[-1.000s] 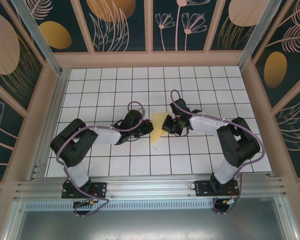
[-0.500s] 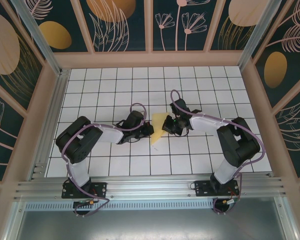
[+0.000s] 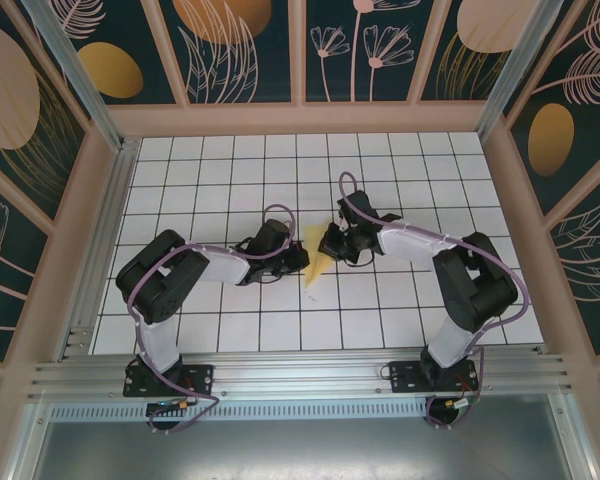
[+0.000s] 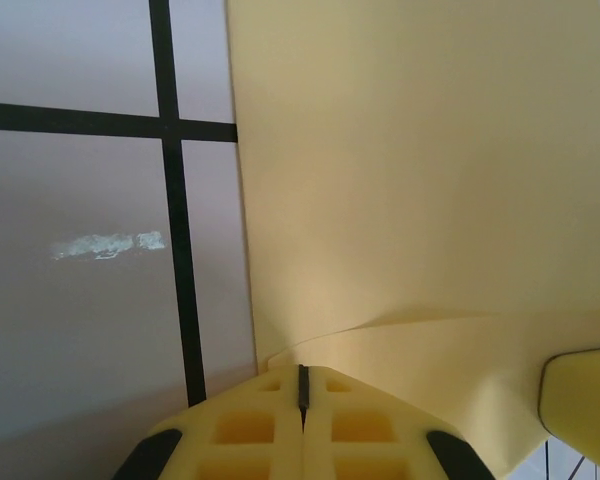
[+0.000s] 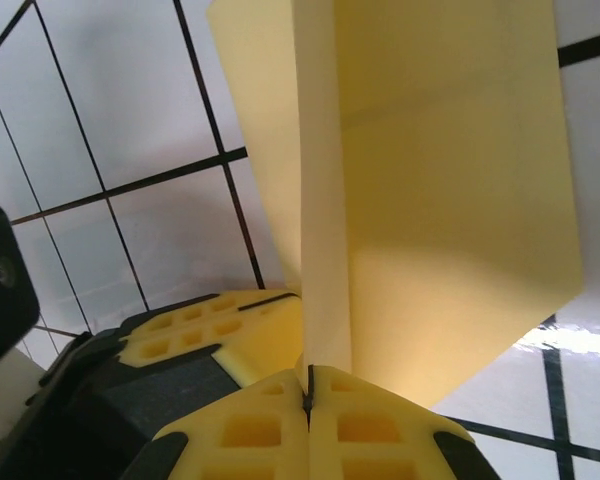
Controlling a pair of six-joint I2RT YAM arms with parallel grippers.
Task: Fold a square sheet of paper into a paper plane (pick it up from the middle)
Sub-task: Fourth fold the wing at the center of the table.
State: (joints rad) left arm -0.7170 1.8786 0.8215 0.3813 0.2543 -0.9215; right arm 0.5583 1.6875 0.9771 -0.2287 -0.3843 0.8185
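- Two robot arms are meeting at the middle of the white tiled table (image 3: 400,300), with the paper plane (image 3: 317,262) caught between them.
- From above, the pale-yellow paper is showing as a narrow wedge, its point aiming toward the near edge of the table.
- The left gripper (image 3: 300,258) is reaching in from the left and is pressing against the paper's left side.
- In the left wrist view, the left gripper (image 4: 302,385) is holding its yellow pads (image 4: 245,428) tight together, and a lower edge of the paper plane (image 4: 420,180) is running into the seam between them.
- The right gripper (image 3: 330,244) is coming in from the right, just beside the left one.
- In the right wrist view, the right gripper (image 5: 308,388) is clamping shut on a creased fold of the paper plane (image 5: 450,200), which is rising straight out of its jaws.
- The left gripper (image 5: 215,330) is sitting just beside it, against the same fold.
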